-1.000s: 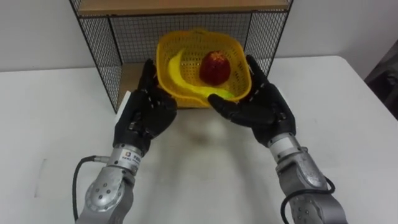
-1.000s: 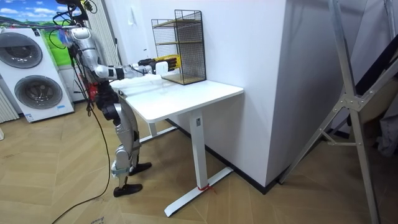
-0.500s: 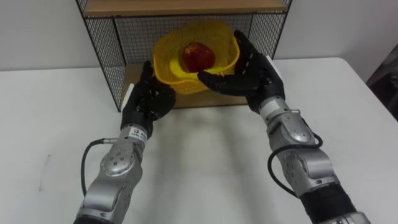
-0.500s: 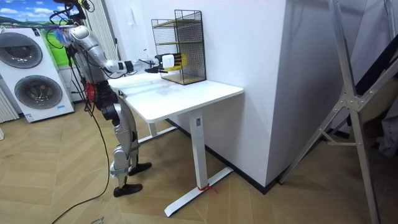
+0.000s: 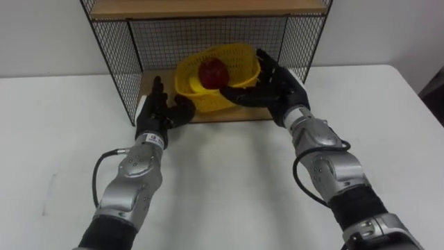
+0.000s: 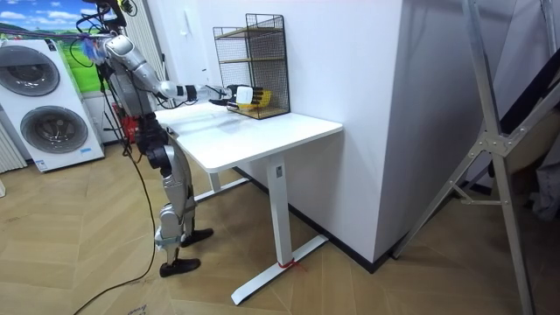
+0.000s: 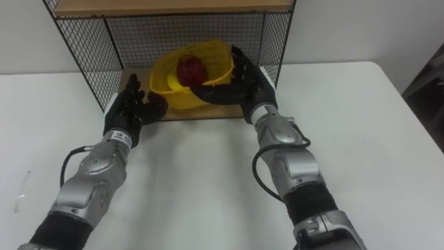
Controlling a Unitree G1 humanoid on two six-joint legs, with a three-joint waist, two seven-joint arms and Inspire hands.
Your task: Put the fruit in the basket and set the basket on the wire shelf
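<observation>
Item: yellow basket (image 5: 243,69), red fruit (image 5: 213,71) inside it.
Location: within the lower bay of the wire shelf (image 5: 111,55), over its wooden board (image 5: 147,89); I cannot tell whether the base sits flat.
Bearing from my right hand (image 5: 277,87): directly to its left, touching.
Bearing from my left hand (image 5: 158,114): ahead and to its right, just beside the thumb; contact not certain.
Nearer hand: the right, whose palm lies on the basket's right wall.
Basket's long axis: across me, from one hand toward the other.
Right hand, state: fingers spread and nearly straight along the rim, thumb reaching left across the front wall; bracing the basket, not clenched round it.
Left hand, state: fingers straight and upright at the shelf's mouth, thumb out toward the basket; holding nothing.
Stage, as I judge it: fruit loaded, basket delivered to the shelf.
Next move calls for: drawing both hands straight back toward me over the white table (image 5: 229,180), the right peeling off sideways first so the rim is not dragged out.
</observation>
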